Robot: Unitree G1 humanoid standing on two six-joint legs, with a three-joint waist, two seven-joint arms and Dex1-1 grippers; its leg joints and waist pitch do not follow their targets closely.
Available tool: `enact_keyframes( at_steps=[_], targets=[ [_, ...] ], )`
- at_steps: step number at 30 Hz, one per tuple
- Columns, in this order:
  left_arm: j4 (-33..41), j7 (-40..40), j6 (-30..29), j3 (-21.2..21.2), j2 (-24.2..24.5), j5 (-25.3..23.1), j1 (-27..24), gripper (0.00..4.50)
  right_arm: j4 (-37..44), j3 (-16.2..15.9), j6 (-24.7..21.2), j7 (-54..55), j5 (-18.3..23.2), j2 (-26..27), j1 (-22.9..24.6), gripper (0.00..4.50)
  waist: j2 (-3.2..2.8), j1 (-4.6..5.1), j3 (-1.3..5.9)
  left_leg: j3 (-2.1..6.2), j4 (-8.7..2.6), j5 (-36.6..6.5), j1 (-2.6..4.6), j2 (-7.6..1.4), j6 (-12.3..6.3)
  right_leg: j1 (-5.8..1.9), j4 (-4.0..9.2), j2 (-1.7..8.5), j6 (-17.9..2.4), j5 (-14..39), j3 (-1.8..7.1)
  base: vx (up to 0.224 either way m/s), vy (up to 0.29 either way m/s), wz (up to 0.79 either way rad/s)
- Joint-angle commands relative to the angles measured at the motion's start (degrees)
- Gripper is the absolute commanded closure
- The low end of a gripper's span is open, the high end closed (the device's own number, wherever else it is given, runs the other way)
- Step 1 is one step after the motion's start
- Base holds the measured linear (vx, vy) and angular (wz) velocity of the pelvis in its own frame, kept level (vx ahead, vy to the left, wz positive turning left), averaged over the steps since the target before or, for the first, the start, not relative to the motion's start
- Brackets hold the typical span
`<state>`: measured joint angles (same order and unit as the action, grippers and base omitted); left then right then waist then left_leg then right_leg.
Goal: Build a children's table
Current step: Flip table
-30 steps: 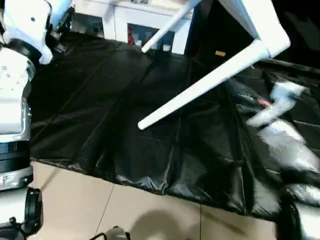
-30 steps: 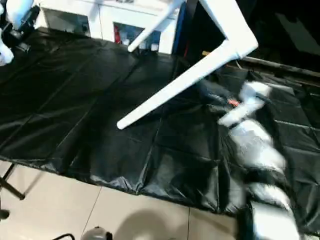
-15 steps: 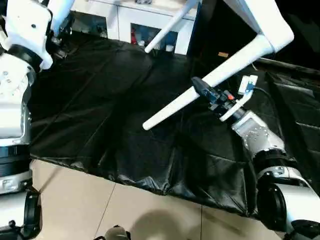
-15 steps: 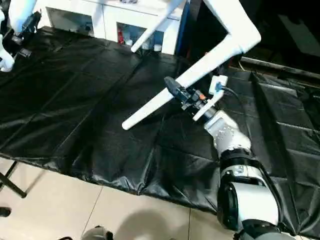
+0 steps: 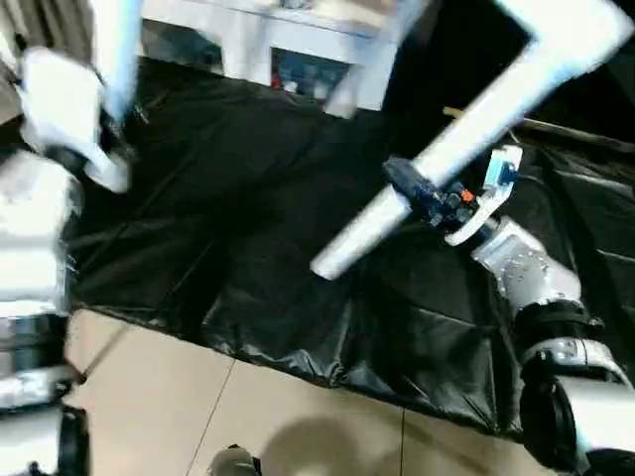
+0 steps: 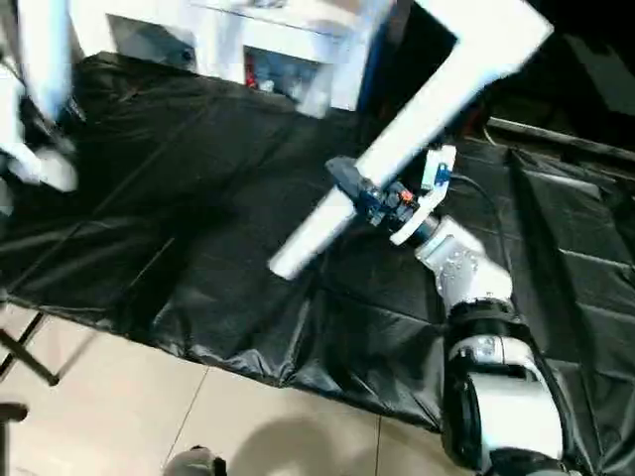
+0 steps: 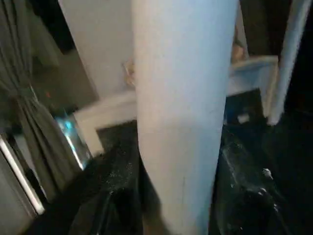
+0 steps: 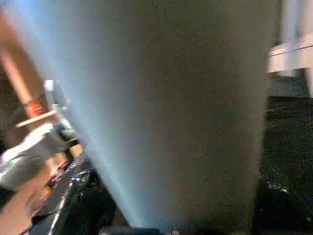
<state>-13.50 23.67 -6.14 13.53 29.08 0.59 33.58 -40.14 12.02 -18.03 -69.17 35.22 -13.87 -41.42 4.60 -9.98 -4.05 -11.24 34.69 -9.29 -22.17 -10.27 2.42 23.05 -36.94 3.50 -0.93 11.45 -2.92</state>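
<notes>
Right gripper [image 6: 359, 190] now grips table leg [image 6: 397, 149], slanting down-left.

From my seat the table leg [image 6: 397, 159] slants above the black sheet [image 6: 198, 198], my right gripper [image 6: 349, 188] against its middle, the cabinet [image 6: 268, 40] behind the sheet

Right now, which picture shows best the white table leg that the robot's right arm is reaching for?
The right eye view: the table leg shows whole, slanting from its corner socket down to its free end over the black sheet, with the right gripper at it. The left eye view matches it. The right wrist view shows a close white stretch of it.
</notes>
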Motion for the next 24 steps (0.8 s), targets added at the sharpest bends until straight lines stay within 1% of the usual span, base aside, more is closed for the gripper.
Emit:
enact_keyframes(
  at_steps=[1, 2, 3, 4, 5, 6, 7, 8, 9, 10, 11, 12, 13, 14, 15, 16, 17, 18, 19, 20, 21, 22, 23, 24],
  targets=[
    [-1.26, 2.69, 1.44, -6.02, -1.46, -1.01, -0.18, 2.9, 4.63, -2.24, -1.61, -1.5, -0.06, -0.18, 0.53, 1.94, -1.07, 0.52, 4.53, 1.81, -4.28, -13.45, 1.95, -3.37, 1.53, -1.87, 4.43, 5.12, -10.24, 10.01, 2.57, 0.0, 0.0, 0.0],
    [-2.11, 2.84, 1.93, -6.29, -1.76, -1.1, -0.03, 2.9, 5.79, -2.33, -1.93, -1.24, 0.0, -0.33, 1.02, 1.99, -0.97, 0.55, 4.53, 1.79, -4.3, -13.36, 1.93, -3.35, 1.52, -1.9, 4.54, 5.14, -10.18, 9.97, 2.59, 0.0, 0.0, 0.0],
    [-4.39, 3.08, 3.06, -7.02, -2.45, -1.49, 0.44, 2.9, 8.85, -2.54, -2.86, -0.49, 0.2, -0.66, 2.34, 2.1, -0.8, 0.46, 4.53, 1.78, -4.26, -13.24, 2.0, -3.36, 1.54, -1.88, 4.56, 5.23, -10.06, 10.11, 2.59, 0.0, 0.0, 0.0],
    [-5.19, 3.15, 3.45, -7.27, -2.64, -1.68, 0.62, 2.9, 9.92, -2.57, -3.22, -0.2, 0.27, -0.72, 2.8, 2.23, -0.87, 0.29, 4.51, 1.72, -4.26, -13.11, 2.16, -3.36, 1.4, -1.75, 4.68, 5.14, -9.39, 9.88, 2.63, 0.0, 0.0, 0.0],
    [-6.15, 3.3, 3.95, -7.64, -2.73, -2.01, 0.87, 2.9, 10.94, -2.72, -3.26, 0.32, 0.06, -0.76, 3.34, 2.23, -0.92, 0.42, 4.56, 1.86, -4.38, -13.61, 2.06, -3.38, 1.63, -1.81, 4.6, 5.19, -9.39, 10.08, 2.56, 0.0, 0.0, 0.0],
    [-7.18, 3.09, 4.27, -7.72, -2.95, -2.19, 1.06, 2.9, 12.46, -3.2, -3.03, 1.19, -0.65, -0.89, 4.42, 2.31, -0.78, 0.53, 4.49, 1.89, -4.44, -14.27, 1.99, -3.36, 1.96, -1.84, 4.74, 5.29, -9.33, 11.13, 2.53, 0.0, 0.0, 0.0],
    [-7.39, 2.94, 4.24, -7.73, -2.98, -2.28, 0.98, 2.9, 12.58, -3.33, -2.84, 1.6, -1.03, -0.94, 4.69, 2.41, -0.75, 0.43, 4.49, 1.87, -4.44, -14.39, 2.03, -3.36, 2.08, -1.88, 4.85, 5.37, -9.17, 11.48, 2.54, 0.0, 0.0, 0.0],
    [-7.31, 2.64, 3.87, -7.55, -3.03, -2.22, 0.52, 2.9, 12.32, -3.68, -2.02, 2.08, -1.96, -1.01, 4.94, 2.41, -1.47, 0.5, 4.51, 2.0, -4.53, -15.44, 2.1, -3.42, 2.65, -1.74, 4.91, 5.38, -8.95, 11.94, 2.58, 0.0, 0.0, 0.0],
    [-7.17, 2.29, 3.52, -7.31, -3.03, -2.18, -0.09, 2.9, 12.23, -3.99, -1.25, 2.5, -2.86, -1.0, 5.17, 2.59, -1.36, 0.67, 4.53, 2.08, -4.59, -16.28, 2.17, -3.42, 3.06, -1.75, 4.89, 5.37, -9.2, 12.05, 2.49, 0.0, 0.0, 0.0],
    [-7.09, 2.03, 3.27, -7.08, -3.02, -2.13, -0.59, 2.9, 12.2, -4.24, -0.65, 2.82, -3.58, -0.98, 5.35, 2.62, -1.5, 0.67, 4.53, 2.12, -4.59, -16.75, 2.2, -3.46, 3.29, -1.7, 4.89, 5.41, -9.29, 12.13, 2.49, 0.0, 0.0, 0.0],
    [-7.05, 1.89, 3.33, -6.87, -3.01, -2.06, -1.2, 2.9, 12.06, -4.42, -0.35, 3.08, -4.06, -0.96, 5.4, 2.64, -1.28, 0.8, 4.44, 2.12, -4.63, -17.4, 2.15, -3.43, 3.45, -1.73, 4.99, 5.42, -9.37, 12.49, 2.49, 0.0, 0.0, 0.0],
    [-7.12, 1.75, 3.49, -6.65, -2.99, -2.02, -2.09, 2.9, 11.93, -4.57, 0.12, 3.6, -4.63, -0.88, 5.53, 2.64, -1.22, 0.87, 4.42, 2.13, -4.62, -17.63, 2.16, -3.41, 3.48, -1.77, 4.98, 5.42, -9.39, 12.76, 2.5, 0.0, 0.0, 0.0],
    [-7.06, 1.37, 3.71, -6.52, -2.73, -2.42, -4.11, 2.9, 10.96, -5.02, 1.15, 4.14, -5.78, -0.85, 5.53, 2.76, -1.21, 1.04, 4.29, 2.24, -4.72, -18.32, 2.1, -3.47, 3.52, -1.81, 5.12, 5.52, -9.38, 13.98, 2.52, 0.0, 0.0, 0.0],
    [-6.72, 1.27, 3.58, -6.42, -2.63, -2.48, -5.11, 2.9, 9.99, -5.19, 2.3, 4.76, -6.69, -0.78, 5.36, 2.79, -1.02, 1.11, 4.25, 2.17, -4.74, -18.69, 2.12, -3.45, 3.46, -1.77, 5.25, 5.47, -9.19, 14.63, 2.55, 0.0, 0.0, 0.0],
    [-6.58, 1.22, 3.52, -6.35, -2.6, -2.49, -5.46, 2.9, 9.66, -5.18, 2.71, 5.2, -7.04, -0.74, 5.31, 2.79, -1.15, 1.08, 4.26, 2.25, -4.75, -18.89, 2.19, -3.5, 3.61, -1.72, 5.2, 5.53, -9.08, 15.05, 2.56, 0.0, 0.0, 0.0],
    [-6.41, 1.16, 3.46, -6.27, -2.56, -2.49, -5.89, 2.9, 9.26, -5.18, 3.21, 5.72, -7.46, -0.69, 5.25, 2.85, -1.33, 1.14, 4.25, 2.27, -4.83, -19.81, 2.43, -3.53, 3.77, -1.49, 5.4, 5.48, -8.81, 15.97, 2.57, 0.0, 0.0, 0.0],
    [-6.0, 0.94, 3.31, -6.1, -2.51, -2.5, -6.45, 2.9, 8.81, -5.12, 3.76, 6.23, -7.89, -0.67, 5.2, 2.89, -1.46, 1.15, 4.24, 2.32, -4.9, -21.42, 2.78, -3.55, 4.17, -1.24, 5.59, 5.33, -8.57, 16.82, 2.52, 0.0, 0.0, 0.0],
    [-5.23, 0.71, 3.04, -5.74, -2.58, -2.32, -7.48, 2.9, 7.44, -5.0, 5.2, 7.92, -9.02, -0.83, 4.81, 2.92, -0.95, 1.21, 4.23, 2.3, -4.95, -21.98, 2.86, -3.58, 4.28, -1.2, 5.63, 5.23, -8.51, 16.93, 2.47, 0.0, 0.0, 0.0],
    [-3.85, 0.4, 2.61, -5.23, -2.72, -2.02, -9.05, 2.9, 6.08, -4.96, 6.32, 8.84, -9.92, -1.17, 4.42, 2.94, -1.25, 1.27, 4.15, 2.53, -5.15, -23.66, 2.84, -3.67, 4.99, -1.16, 5.52, 5.32, -8.75, 17.52, 2.39, 0.0, 0.0, 0.0],
    [-3.09, 0.27, 2.39, -4.95, -2.81, -1.84, -9.91, 2.9, 5.39, -4.9, 6.9, 9.23, -10.46, -1.33, 4.22, 2.97, -1.1, 1.4, 4.09, 2.55, -5.2, -24.41, 2.84, -3.63, 5.15, -1.18, 5.64, 5.3, -8.64, 18.18, 2.37, 0.0, 0.0, 0.0],
    [-2.47, 0.25, 2.04, -4.85, -2.92, -1.7, -10.48, 2.9, 4.96, -4.81, 7.0, 9.35, -10.7, -1.48, 4.04, 2.99, -1.46, 1.5, 3.71, 2.69, -5.33, -27.99, 3.29, -3.64, 5.71, -0.77, 6.2, 5.34, -8.34, 21.51, 2.34, 0.0, 0.0, 0.0],
    [-2.3, 0.25, 1.93, -4.83, -2.95, -1.66, -10.64, 2.9, 4.82, -4.77, 7.04, 9.43, -10.79, -1.53, 3.97, 3.0, -1.66, 1.69, 3.21, 3.05, -5.3, -34.29, 4.46, -3.58, 6.46, -0.19, 7.23, 5.41, -7.04, 28.05, 1.89, 0.0, 0.0, 0.0],
    [-1.54, 0.19, 1.71, -4.8, -2.99, -1.67, -11.34, 2.9, 4.14, -4.72, 7.55, 9.82, -11.21, -1.7, 3.72, 3.01, -1.33, 1.9, 3.49, 3.56, -5.48, -37.27, 4.87, -3.7, 6.89, -0.5, 7.77, 5.6, -5.87, 30.64, 1.47, 0.0, 0.0, 0.0],
    [-0.59, 0.28, 1.67, -4.9, -3.28, -1.22, -12.51, 2.9, 3.32, -4.77, 8.27, 10.1, -11.69, -1.86, 3.43, 3.01, -0.8, 2.01, 3.52, 3.84, -5.62, -37.67, 4.83, -3.83, 7.0, -0.67, 7.77, 5.65, -5.71, 30.56, 1.28, 0.0, 0.0, 0.0]
  ],
)
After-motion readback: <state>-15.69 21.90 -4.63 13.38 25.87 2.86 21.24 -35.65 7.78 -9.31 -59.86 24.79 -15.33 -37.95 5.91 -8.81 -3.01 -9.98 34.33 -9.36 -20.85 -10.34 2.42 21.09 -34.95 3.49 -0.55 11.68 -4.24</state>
